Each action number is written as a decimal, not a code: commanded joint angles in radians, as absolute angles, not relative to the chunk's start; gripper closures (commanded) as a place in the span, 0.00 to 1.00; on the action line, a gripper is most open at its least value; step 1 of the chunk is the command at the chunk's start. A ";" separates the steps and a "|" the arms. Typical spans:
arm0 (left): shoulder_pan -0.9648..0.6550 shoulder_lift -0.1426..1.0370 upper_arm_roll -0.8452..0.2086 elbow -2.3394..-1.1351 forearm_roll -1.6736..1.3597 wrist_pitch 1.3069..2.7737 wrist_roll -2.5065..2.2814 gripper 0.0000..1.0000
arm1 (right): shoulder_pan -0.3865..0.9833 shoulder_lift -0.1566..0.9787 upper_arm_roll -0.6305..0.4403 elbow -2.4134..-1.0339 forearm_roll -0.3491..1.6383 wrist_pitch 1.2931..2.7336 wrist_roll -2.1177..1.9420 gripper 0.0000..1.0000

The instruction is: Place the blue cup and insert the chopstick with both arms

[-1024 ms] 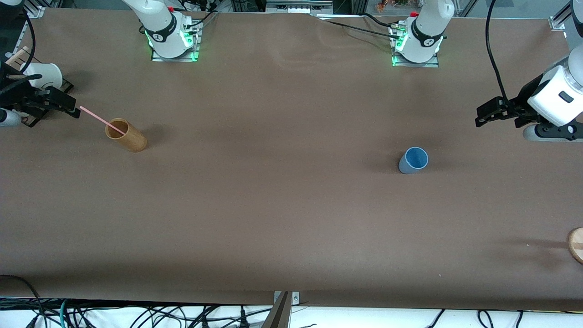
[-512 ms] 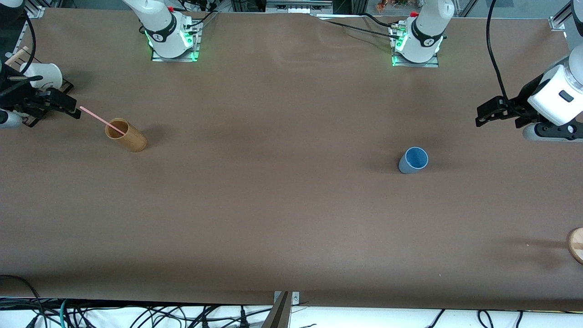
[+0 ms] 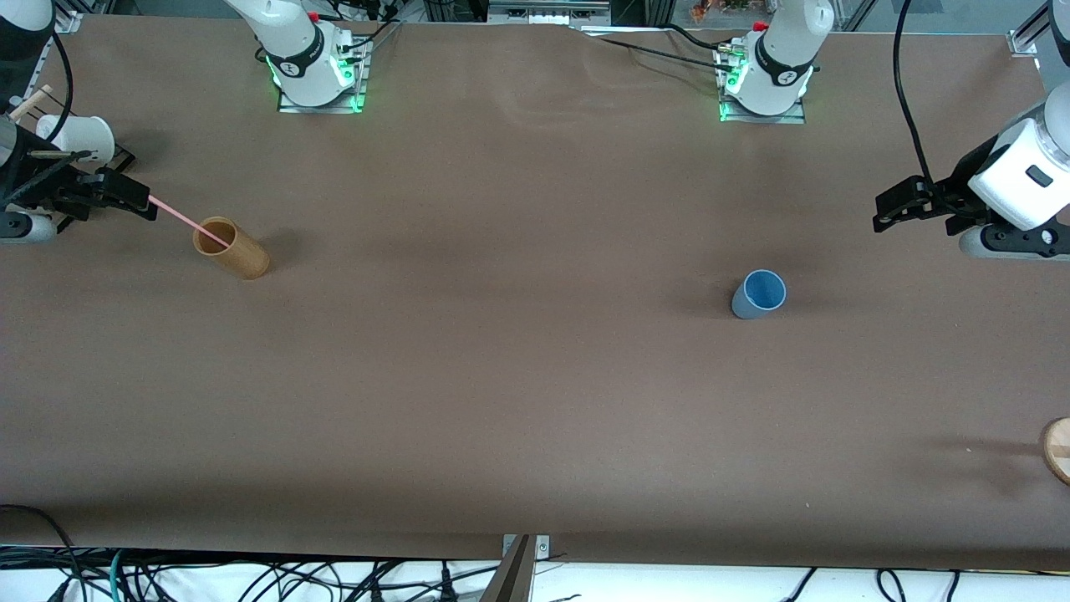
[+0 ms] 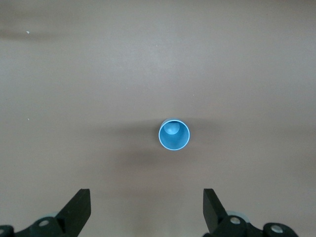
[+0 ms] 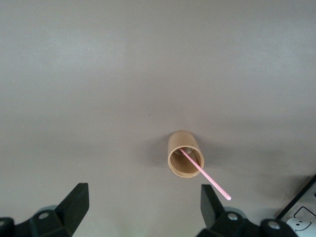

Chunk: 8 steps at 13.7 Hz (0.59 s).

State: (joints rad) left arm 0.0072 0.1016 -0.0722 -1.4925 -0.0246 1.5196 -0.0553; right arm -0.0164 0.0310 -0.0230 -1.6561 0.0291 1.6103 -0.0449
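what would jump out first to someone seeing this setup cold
Likely the blue cup, standing upright and alone on the brown table toward the left arm's end, with the open left gripper raised nearby. Next, the pink chopstick leaning out of the bamboo cylinder toward the right arm's end, by the open right gripper.

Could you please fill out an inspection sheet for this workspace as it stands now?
Surface: brown table, no spills seen.
Job's things: blue cup upright, toward the left arm's end; pink chopstick leaning in the bamboo holder, toward the right arm's end.
Clutter: white paper cup; wooden disc at the table edge.
Grippers: left claw open, in the air; right claw open, in the air near the chopstick's upper end.
Cables: black cable by the left arm; more below the table.
Surroundings: arm bases lit green.
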 commanded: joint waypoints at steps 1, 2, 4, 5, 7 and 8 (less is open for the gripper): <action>0.012 0.104 -0.071 -1.473 -0.044 1.513 -0.035 0.00 | -0.025 0.049 -0.014 -1.632 0.023 1.576 -0.061 0.00; 0.011 0.104 -0.072 -1.473 -0.044 1.513 -0.037 0.00 | -0.025 0.049 -0.015 -1.632 0.025 1.571 -0.086 0.00; 0.012 0.106 -0.071 -1.473 -0.044 1.513 -0.037 0.00 | -0.025 0.049 -0.017 -1.632 0.021 1.571 -0.097 0.00; 0.012 0.112 -0.071 -1.473 -0.044 1.513 -0.038 0.00 | -0.026 0.049 -0.018 -1.634 0.021 1.569 -0.097 0.00; 0.012 0.114 -0.071 -1.473 -0.044 1.513 -0.038 0.00 | -0.026 0.052 -0.020 -1.634 0.021 1.554 -0.097 0.00; 0.011 0.114 -0.071 -1.473 -0.044 1.513 -0.043 0.00 | -0.026 0.052 -0.020 -1.634 0.021 1.545 -0.097 0.00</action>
State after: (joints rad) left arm 0.0075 0.1037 -0.0721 -1.4925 -0.0246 1.5196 -0.0552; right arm -0.0167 0.0441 -0.0241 -1.6561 0.0291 1.5784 -0.0810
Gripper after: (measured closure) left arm 0.000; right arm 0.000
